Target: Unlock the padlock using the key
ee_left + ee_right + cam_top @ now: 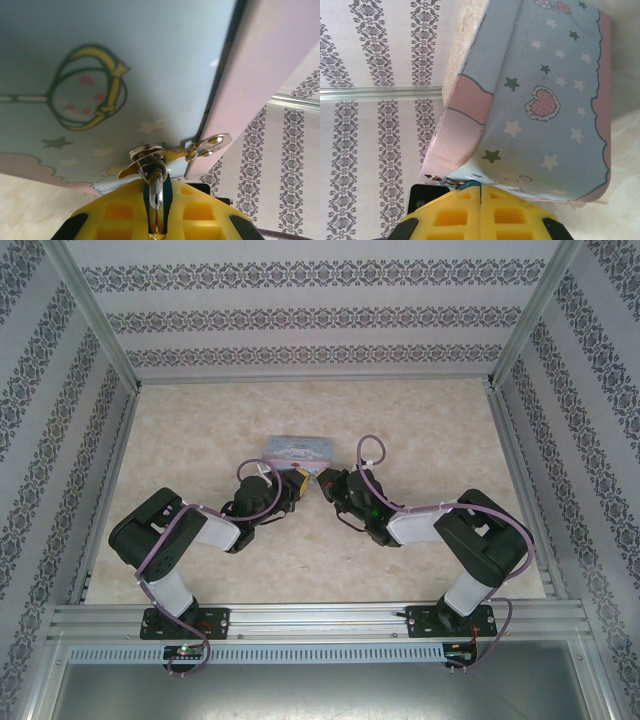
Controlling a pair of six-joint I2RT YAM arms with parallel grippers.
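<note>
The padlock (168, 192) is a small teal body with a shiny shackle (156, 200). That shackle runs through the metal clasp (147, 151) on the pale-blue tin (130, 65). My left gripper (156, 189) is shut on the padlock, its yellow fingers (115, 212) pressed to either side of the body. My right gripper (481, 188) is shut, with its tips against a teal bit of the padlock (471, 184) at the tin's lower edge. The key is hidden. In the top view both grippers, left (298, 483) and right (326, 483), meet just in front of the tin (297, 449).
A metal hasp tab (214, 143) sticks out beside the clasp. The tin stands on the beige table (200, 440), about mid-depth. Patterned walls and aluminium rails (300, 620) enclose the table. Both arms bend inward, with cables looping above them.
</note>
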